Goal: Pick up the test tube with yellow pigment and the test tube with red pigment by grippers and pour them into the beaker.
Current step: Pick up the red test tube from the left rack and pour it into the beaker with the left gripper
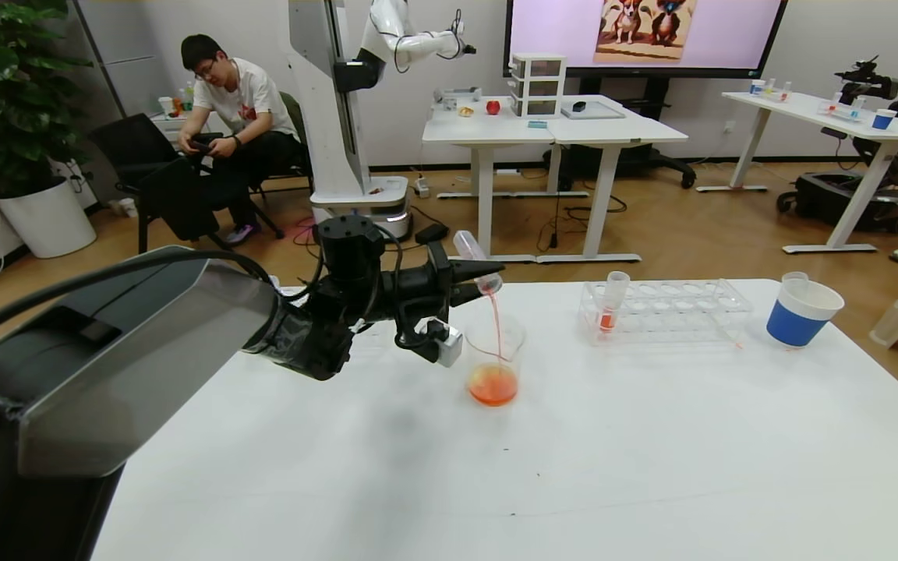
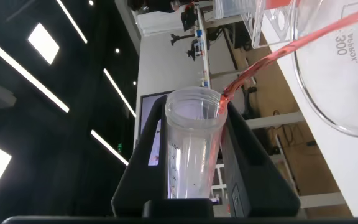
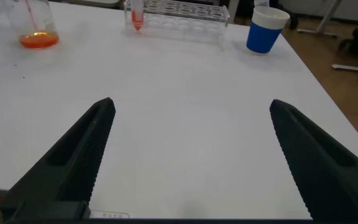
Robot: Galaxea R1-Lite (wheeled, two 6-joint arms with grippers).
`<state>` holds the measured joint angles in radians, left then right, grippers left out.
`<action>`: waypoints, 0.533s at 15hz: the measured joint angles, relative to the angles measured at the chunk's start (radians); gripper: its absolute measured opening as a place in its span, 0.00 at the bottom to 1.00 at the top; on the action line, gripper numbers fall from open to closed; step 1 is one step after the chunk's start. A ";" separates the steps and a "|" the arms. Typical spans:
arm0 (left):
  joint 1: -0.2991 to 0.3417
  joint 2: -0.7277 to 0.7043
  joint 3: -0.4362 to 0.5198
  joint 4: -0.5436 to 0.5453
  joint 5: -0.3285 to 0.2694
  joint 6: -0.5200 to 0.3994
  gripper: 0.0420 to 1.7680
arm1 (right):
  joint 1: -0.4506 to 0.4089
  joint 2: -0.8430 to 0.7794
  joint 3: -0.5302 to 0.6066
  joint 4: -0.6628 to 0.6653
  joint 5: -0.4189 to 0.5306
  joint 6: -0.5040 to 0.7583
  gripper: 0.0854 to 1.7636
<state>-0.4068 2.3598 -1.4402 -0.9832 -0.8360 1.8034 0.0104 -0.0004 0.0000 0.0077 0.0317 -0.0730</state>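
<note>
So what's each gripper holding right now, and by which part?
The left gripper grips the tilted test tube around its middle, pouring red liquid into the beaker. The right gripper holds nothing.

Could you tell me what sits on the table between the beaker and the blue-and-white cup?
In the head view, the clear test tube rack stands between the beaker and the cup, with one red-tinted tube upright at its beaker end.

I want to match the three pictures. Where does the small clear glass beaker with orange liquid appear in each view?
Head view: the small clear glass beaker stands at the table's centre, under the tilted tube in the left claw.
Left wrist view: only its rim and wall show, at the upper right.
Right wrist view: upper left corner.
Shared landmark: the clear plastic tube rack.
</note>
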 joint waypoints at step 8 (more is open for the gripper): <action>-0.001 -0.019 0.000 0.001 0.001 0.090 0.28 | 0.000 0.000 0.000 0.000 0.000 0.000 0.98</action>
<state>-0.4079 2.3413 -1.4398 -0.9823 -0.8347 1.8934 0.0104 -0.0004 0.0000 0.0077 0.0317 -0.0730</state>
